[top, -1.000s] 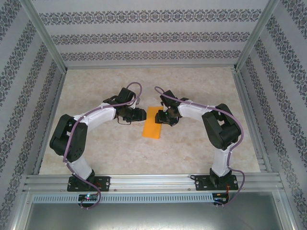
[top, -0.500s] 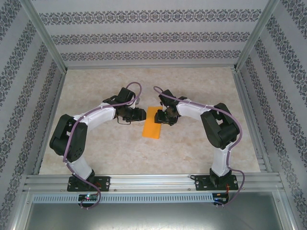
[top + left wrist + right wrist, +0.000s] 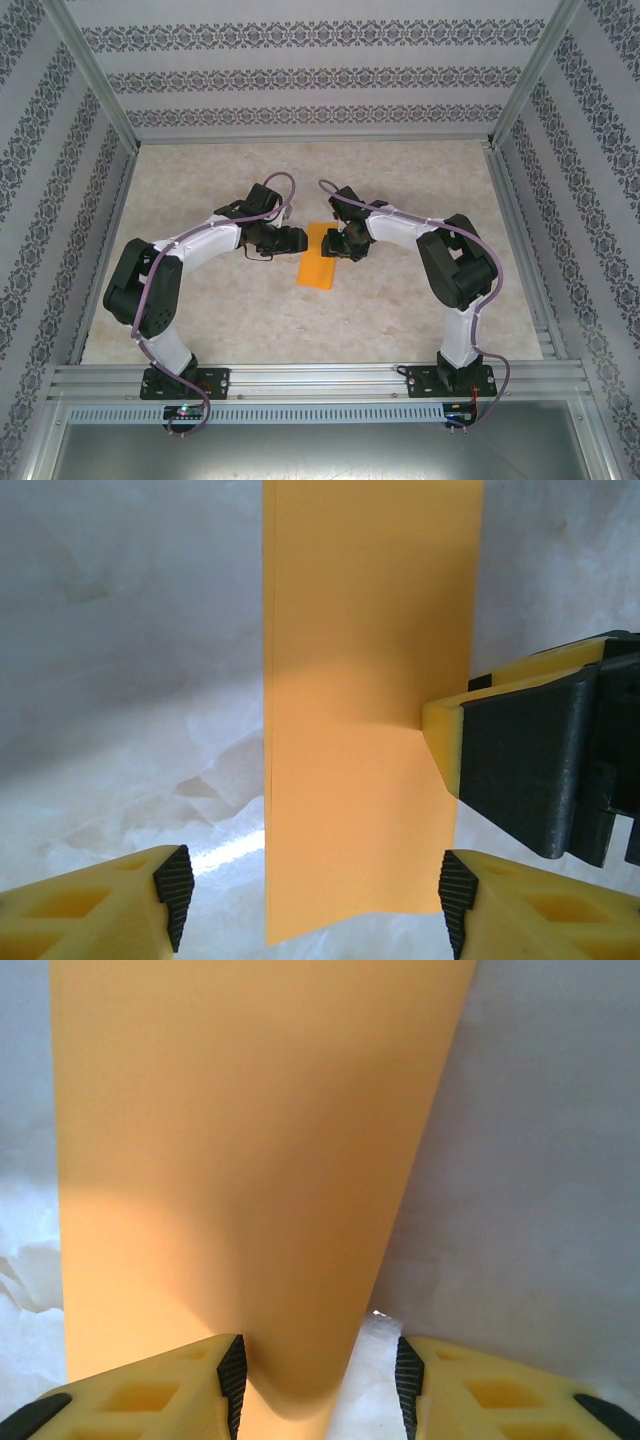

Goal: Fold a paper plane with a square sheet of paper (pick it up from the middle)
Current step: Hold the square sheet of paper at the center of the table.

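Observation:
The square sheet of paper (image 3: pixel 318 262) lies on the table doubled over into a long orange-yellow rectangle, midway between the two arms. In the left wrist view the sheet (image 3: pixel 360 680) runs away from me, and my left gripper (image 3: pixel 315 900) stands open astride its near end, pads clear of both edges. My left gripper (image 3: pixel 292 240) is at the sheet's left side and my right gripper (image 3: pixel 338 245) at its right. In the right wrist view the sheet's (image 3: pixel 240 1140) rounded fold bulges up between the open right gripper (image 3: pixel 320 1385), against the left pad, with a gap to the right pad.
The pale marbled table (image 3: pixel 420 190) is boxed in by aluminium posts and patterned walls. A metal rail (image 3: pixel 320 375) with both arm bases runs along the near edge. One right finger (image 3: pixel 520 760) shows in the left wrist view, touching the sheet's right edge.
My left gripper's jaws have spread wider. The right gripper has stayed against the sheet. The sheet has stayed in place.

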Robot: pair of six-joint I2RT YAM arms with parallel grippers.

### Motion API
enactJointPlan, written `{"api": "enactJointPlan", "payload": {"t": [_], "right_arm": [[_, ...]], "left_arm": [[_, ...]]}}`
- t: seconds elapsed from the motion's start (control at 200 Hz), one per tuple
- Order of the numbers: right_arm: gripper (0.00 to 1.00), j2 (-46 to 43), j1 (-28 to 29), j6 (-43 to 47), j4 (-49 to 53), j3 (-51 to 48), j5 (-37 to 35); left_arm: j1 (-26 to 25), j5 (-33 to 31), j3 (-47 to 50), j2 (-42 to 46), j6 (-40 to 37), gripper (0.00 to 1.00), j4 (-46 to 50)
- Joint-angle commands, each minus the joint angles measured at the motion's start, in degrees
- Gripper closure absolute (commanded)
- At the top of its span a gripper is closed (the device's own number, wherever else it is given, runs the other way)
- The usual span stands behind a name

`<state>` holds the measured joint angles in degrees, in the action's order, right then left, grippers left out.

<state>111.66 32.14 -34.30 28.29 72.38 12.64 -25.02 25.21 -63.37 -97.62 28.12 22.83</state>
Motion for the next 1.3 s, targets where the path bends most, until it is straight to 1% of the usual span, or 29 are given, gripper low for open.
{"api": "enactJointPlan", "payload": {"t": [0.0, 0.105, 0.36, 0.515, 0.635, 0.899, 1.294], "right_arm": [[0.54, 2.6, 1.0, 0.0, -1.7, 0.9, -1.4], [0.53, 3.1, 1.2, 0.2, -1.2, 1.4, -1.4], [0.52, 3.6, 1.4, 0.9, -0.6, 2.2, -1.8], [0.52, 3.8, 1.6, 0.7, -0.6, 2.2, -2.3], [0.52, 4.3, 1.8, 0.9, -0.2, 2.8, -2.4], [0.52, 4.6, 1.7, 0.5, 0.2, 3.2, -2.8], [0.51, 5.1, 1.9, 0.7, 1.0, 3.7, -3.1]], "left_arm": [[0.4, -0.2, 0.6, 2.1, 0.3, 0.27, 2.4], [0.5, -0.8, 0.9, 2.6, 0.3, 0.24, 2.8], [0.6, -3.1, 1.3, 3.9, -0.1, 0.21, 4.2], [0.6, -5.0, 1.3, 4.8, -1.1, 0.17, 5.7], [0.8, -6.5, 1.5, 6.1, -2.2, 0.10, 7.3], [2.1, -7.1, 3.0, 8.7, -2.6, 0.09, 8.1], [4.7, -7.3, 5.8, 11.1, -1.7, 0.09, 7.5]]}}
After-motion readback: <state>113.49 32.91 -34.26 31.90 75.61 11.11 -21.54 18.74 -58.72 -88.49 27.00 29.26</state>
